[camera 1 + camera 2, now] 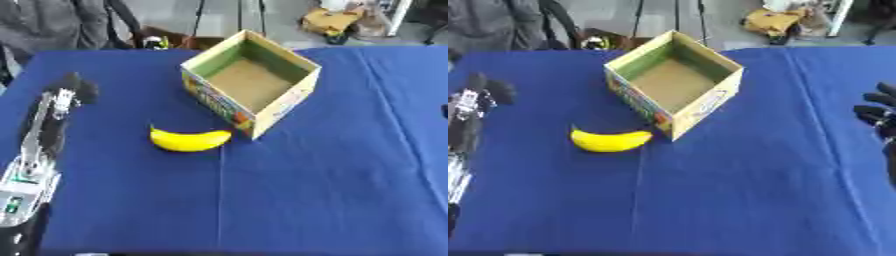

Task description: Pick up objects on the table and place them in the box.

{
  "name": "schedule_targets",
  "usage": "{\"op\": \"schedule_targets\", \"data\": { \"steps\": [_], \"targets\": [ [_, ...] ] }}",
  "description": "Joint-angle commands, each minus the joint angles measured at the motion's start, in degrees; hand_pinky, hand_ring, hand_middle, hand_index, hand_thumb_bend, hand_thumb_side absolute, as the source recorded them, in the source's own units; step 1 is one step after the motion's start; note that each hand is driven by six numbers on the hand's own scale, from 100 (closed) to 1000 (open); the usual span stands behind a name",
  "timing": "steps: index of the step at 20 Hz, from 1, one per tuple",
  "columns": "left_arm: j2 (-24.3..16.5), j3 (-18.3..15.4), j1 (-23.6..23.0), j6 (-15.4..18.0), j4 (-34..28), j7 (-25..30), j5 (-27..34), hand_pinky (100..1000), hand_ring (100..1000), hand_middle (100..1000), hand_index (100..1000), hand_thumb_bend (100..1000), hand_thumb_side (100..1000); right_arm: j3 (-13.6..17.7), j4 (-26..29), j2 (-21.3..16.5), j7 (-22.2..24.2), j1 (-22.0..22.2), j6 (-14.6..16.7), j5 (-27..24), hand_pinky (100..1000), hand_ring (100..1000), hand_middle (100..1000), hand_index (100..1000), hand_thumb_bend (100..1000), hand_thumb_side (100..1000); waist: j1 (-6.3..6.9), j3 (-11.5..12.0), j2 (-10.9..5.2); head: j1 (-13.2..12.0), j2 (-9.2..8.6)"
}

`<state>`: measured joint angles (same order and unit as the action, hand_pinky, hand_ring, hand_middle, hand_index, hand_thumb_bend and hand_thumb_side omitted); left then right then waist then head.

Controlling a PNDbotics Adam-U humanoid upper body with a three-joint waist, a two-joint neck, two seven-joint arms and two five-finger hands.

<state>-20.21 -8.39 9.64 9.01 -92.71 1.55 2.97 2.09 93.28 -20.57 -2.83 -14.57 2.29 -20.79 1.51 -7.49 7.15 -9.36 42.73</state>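
So far, as we read it, nothing has gone into the box (pixel 252 82): its floor shows bare brown and we see no object inside. It stands open-topped on the blue table (pixel 332 175), turned so that one corner points toward us.

Only one thing to be picked up shows, a yellow banana (pixel 190 139). It lies on the cloth just beside the box's near corner, ends curving upward and its right tip very close to the wall. Whether it touches we cannot tell. No hand is on it.

Our left hand (pixel 74 89) hangs at the left side of the table, well apart from the banana, at the end of the silver and black forearm that runs in from the lower left corner. It holds nothing. The fingers look dark and bunched, but we cannot tell whether they are curled or spread.

Our right hand (pixel 878 112) shows only at the right edge of the right eye view, where a few dark fingers stand apart from one another, relaxed and empty. It too is far from both banana and box.

We judge the task at its very start, or at least no placing is visible. What is left is the whole job for the banana: reach it, grasp it, lift it over the rim and let it down inside. The left hand seems the nearer one for that, since the banana lies on the box's left side.
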Motion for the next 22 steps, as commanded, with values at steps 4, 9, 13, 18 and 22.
{"op": "schedule_targets", "data": {
  "steps": [4,9,13,18,22],
  "targets": [
    [-1.91,-0.64,0.90,0.06,-1.32,0.81,-0.46,698,664,602,629,560,834,0.35,1.15,-1.72,-0.22,-0.50,0.06,-0.19,820,678,680,807,100,919,0.04,-0.19,-0.78,0.17,0.19],
    [-3.50,0.04,2.18,0.67,-1.90,4.96,-3.78,720,697,634,675,757,677,0.28,1.11,-1.77,-0.22,-0.47,0.03,-0.17,819,678,680,807,100,919,0.12,-0.25,-0.93,0.16,0.28],
    [-7.63,2.71,6.17,-0.23,-2.02,11.98,-12.31,738,715,659,710,734,624,0.08,1.04,-1.84,-0.06,-0.44,-0.04,-0.15,819,678,680,807,100,919,0.14,-0.39,-1.21,0.01,0.53],
    [-14.24,9.23,14.33,-0.97,-0.20,21.10,-25.70,774,748,707,764,677,586,-0.18,0.95,-1.90,0.17,-0.39,-0.11,-0.13,819,678,680,807,100,918,0.15,-0.77,-1.53,-0.29,0.79],
    [-16.98,15.34,20.89,-0.16,3.40,25.33,-33.64,785,747,710,780,629,530,-0.37,0.86,-1.93,0.33,-0.31,-0.17,-0.12,819,678,680,807,100,918,0.20,-1.17,-1.77,-0.38,1.14]
  ]
}}
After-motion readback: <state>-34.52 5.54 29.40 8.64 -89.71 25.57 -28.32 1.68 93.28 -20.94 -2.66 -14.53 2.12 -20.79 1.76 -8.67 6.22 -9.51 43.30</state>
